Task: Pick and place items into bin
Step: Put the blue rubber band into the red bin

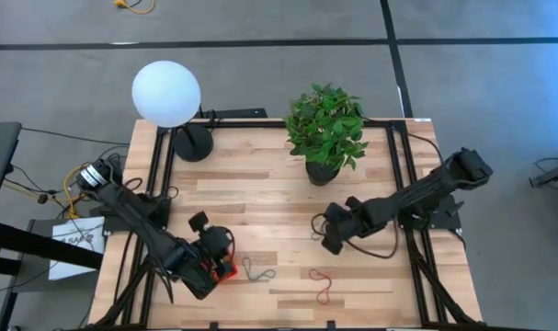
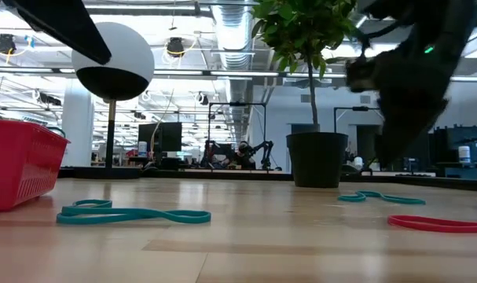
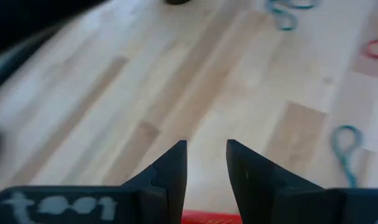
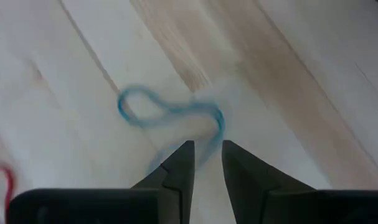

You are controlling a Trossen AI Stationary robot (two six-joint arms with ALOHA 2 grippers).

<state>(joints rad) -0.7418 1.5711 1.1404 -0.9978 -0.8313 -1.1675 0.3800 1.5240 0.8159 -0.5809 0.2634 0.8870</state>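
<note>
Teal band lies just ahead of right arm's slightly parted jaws.

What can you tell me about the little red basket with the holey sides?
The small red plastic basket has mesh-like walls that flare outward toward the rim. It sits upright on the wooden table near its front left part. From above, the left gripper hangs over it and hides most of it, so only a red corner shows. What is inside cannot be seen. A teal rubber-band loop lies beside it, not touching.
</note>
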